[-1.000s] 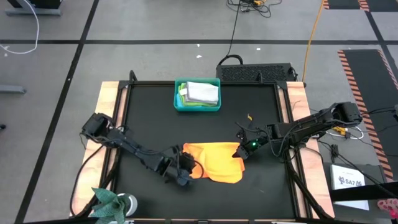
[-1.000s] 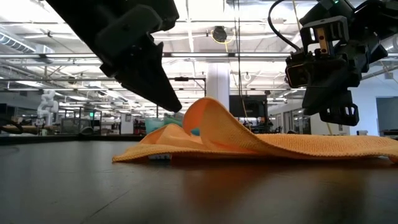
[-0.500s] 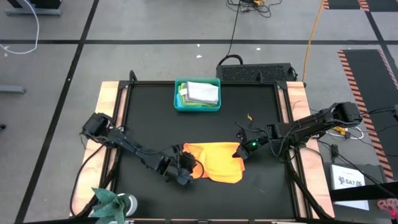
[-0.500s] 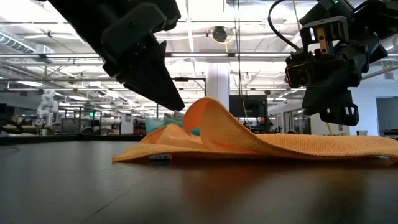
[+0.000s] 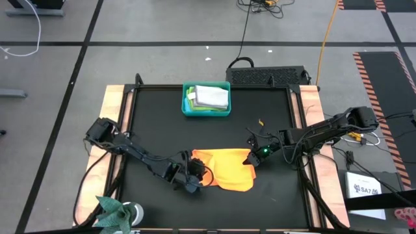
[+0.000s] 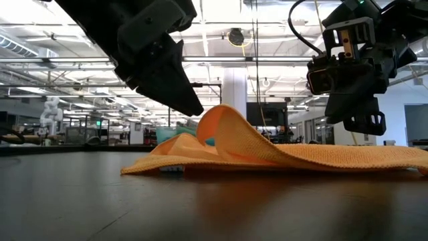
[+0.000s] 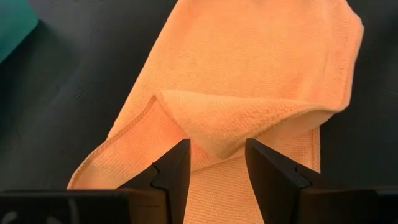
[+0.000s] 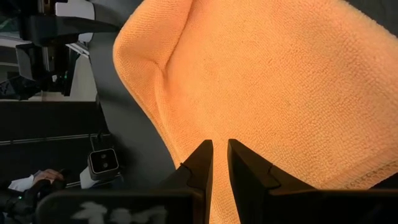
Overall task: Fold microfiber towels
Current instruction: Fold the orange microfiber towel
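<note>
Left gripper [image 7: 216,163]: jaws parted, poised over the orange-yellow towel [image 5: 224,169]'s raised fold.
Right gripper [image 8: 216,163]: jaws narrowly parted above the towel's right edge, gripping nothing.
Advice: pinch the fold squarely, then carry it flat across.

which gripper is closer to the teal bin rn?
Right, narrowly. The right gripper sits at the orange towel's right edge, below and right of the teal bin; the left gripper is lower, at the towel's left edge.
</note>
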